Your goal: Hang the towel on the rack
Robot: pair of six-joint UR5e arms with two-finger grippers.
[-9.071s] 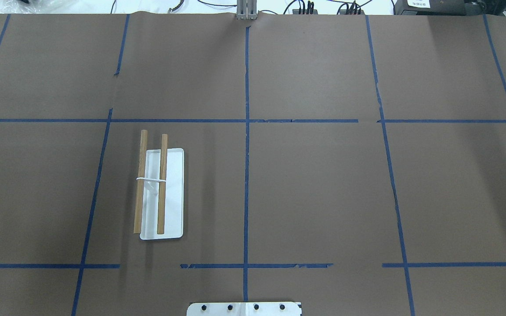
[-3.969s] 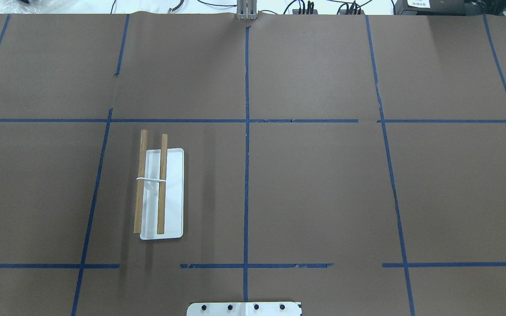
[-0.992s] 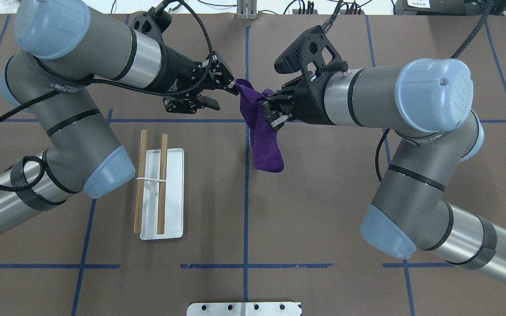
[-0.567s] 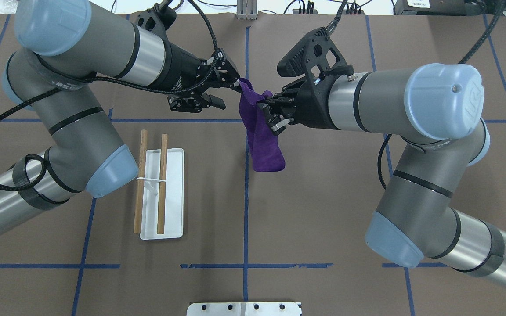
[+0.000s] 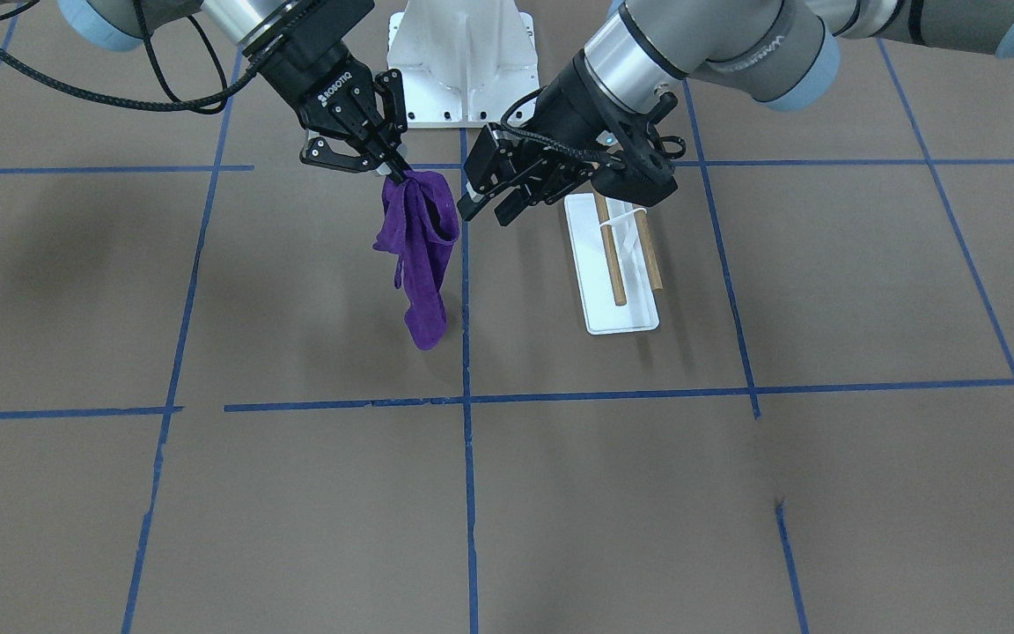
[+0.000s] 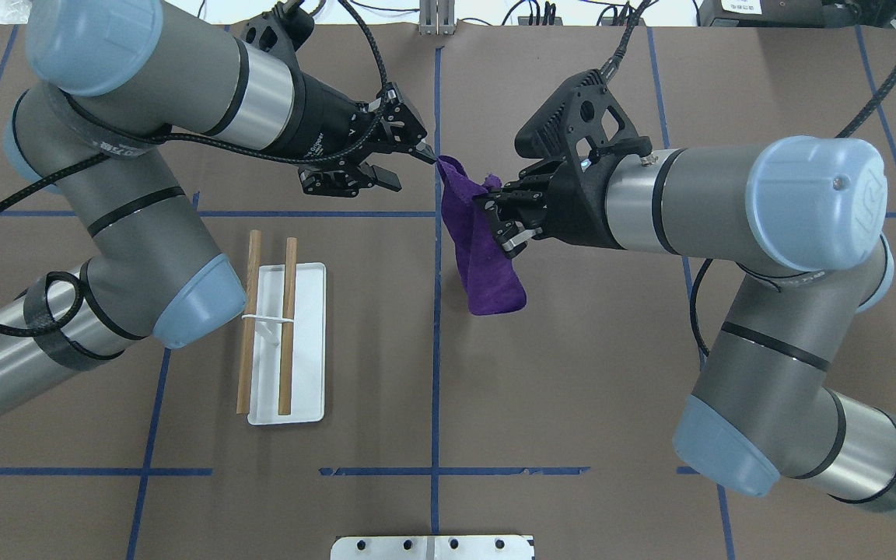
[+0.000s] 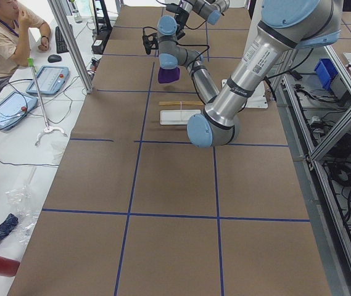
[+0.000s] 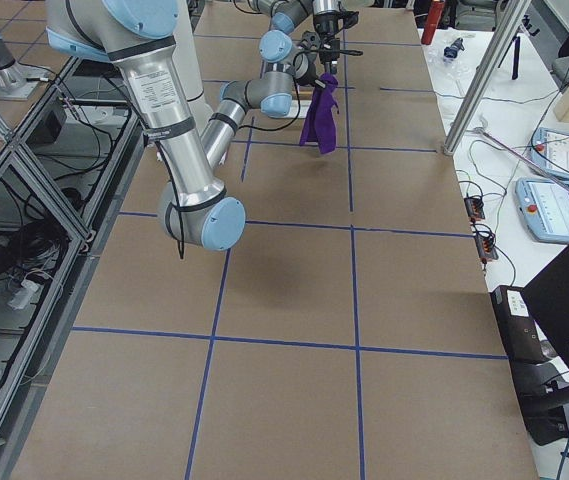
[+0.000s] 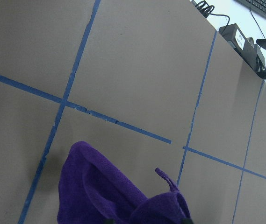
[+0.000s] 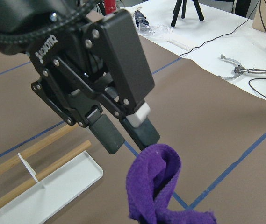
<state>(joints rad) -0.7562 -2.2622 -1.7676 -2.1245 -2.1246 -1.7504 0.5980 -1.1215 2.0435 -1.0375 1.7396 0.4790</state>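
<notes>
1. While pinched at its top by the clenched jaws of the right gripper (image 5: 397, 173), the purple towel (image 5: 419, 264) is hung bunched and lengthwise over the surface (image 6: 572, 373), close to the central blue tape line (image 6: 435, 373); whether its lower end touches the surface cannot be told
2. Jaws of the left gripper (image 6: 413, 173) are spread apart and released; one fingertip is seen just beside the towel's top corner, contact cannot be told
3. Rack (image 6: 306, 365) is set on the surface on the robot's left side, apart from the towel, with two wooden dowels (image 6: 287, 350) held parallel over a white tray
</notes>
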